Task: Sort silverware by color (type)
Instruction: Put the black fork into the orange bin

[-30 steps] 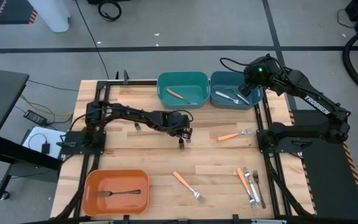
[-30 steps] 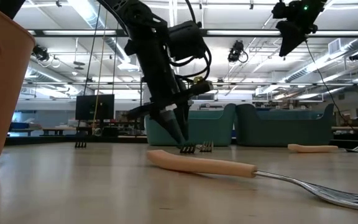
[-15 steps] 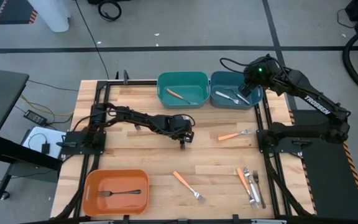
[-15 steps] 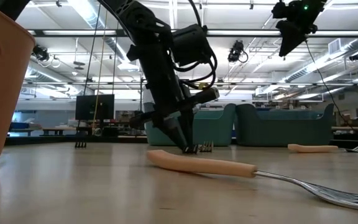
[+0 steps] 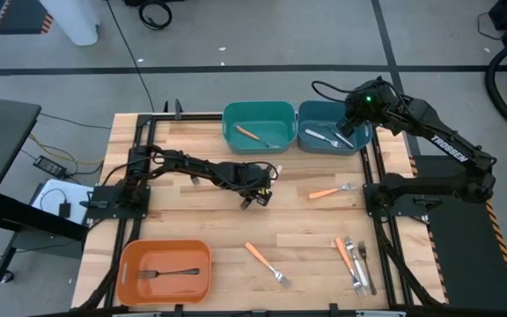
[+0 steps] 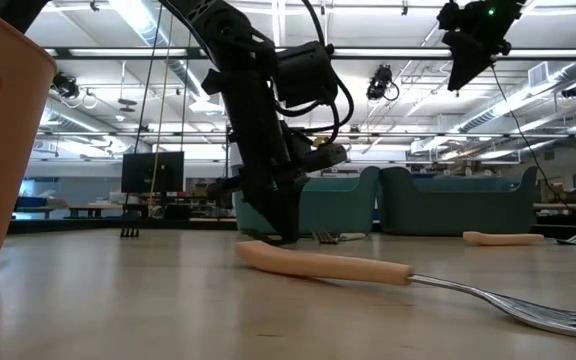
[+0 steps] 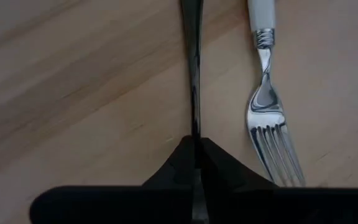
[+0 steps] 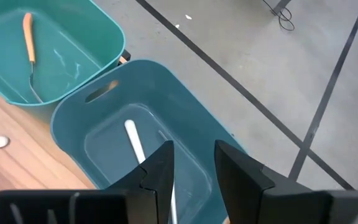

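dark fork (image 7: 192, 68) pinched by lowered left end effector (image 5: 252, 197)

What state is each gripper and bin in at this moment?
left gripper: shut on a dark fork, low at the table.
right gripper: open, above the blue bin.
teal bin: holds one orange-handled fork.
orange bin: holds one black fork.

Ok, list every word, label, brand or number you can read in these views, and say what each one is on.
"TROSSEN", in white letters along the right arm, seen in the high view.
No other readable text: the bins, the forks, the table and the left arm show no lettering, and anything in the room behind the table in the low view is too small to read.
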You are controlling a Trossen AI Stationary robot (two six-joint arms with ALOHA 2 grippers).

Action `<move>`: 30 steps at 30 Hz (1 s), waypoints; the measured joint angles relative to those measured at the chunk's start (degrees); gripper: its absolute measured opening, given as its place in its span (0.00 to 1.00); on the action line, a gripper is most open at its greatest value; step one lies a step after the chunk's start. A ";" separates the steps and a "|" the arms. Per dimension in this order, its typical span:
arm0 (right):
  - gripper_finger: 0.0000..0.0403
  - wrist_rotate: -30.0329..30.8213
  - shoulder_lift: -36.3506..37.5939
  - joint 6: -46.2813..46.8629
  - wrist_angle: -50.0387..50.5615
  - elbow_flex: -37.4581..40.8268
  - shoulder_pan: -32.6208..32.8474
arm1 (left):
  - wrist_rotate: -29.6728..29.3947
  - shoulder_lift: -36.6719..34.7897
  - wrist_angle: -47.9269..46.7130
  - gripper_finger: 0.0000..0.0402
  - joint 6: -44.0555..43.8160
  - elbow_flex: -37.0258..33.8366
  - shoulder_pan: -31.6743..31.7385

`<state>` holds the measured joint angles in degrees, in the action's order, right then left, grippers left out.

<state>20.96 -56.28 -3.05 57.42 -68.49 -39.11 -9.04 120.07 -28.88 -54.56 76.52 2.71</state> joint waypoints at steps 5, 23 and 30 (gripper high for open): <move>0.31 0.07 -0.01 -0.04 0.01 0.00 0.00 | 0.22 -2.77 -3.21 0.04 1.31 -0.50 0.03; 0.31 0.34 -0.01 -0.09 0.14 0.00 -0.04 | -3.81 -30.67 -20.99 0.04 8.77 -0.58 -3.43; 0.31 0.36 0.00 0.63 0.40 0.00 -0.07 | 1.08 -44.67 -32.08 0.04 13.45 -0.51 -12.55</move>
<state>21.32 -56.28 -2.42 57.82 -68.49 -39.18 -7.95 75.39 -60.97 -41.11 76.01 -9.84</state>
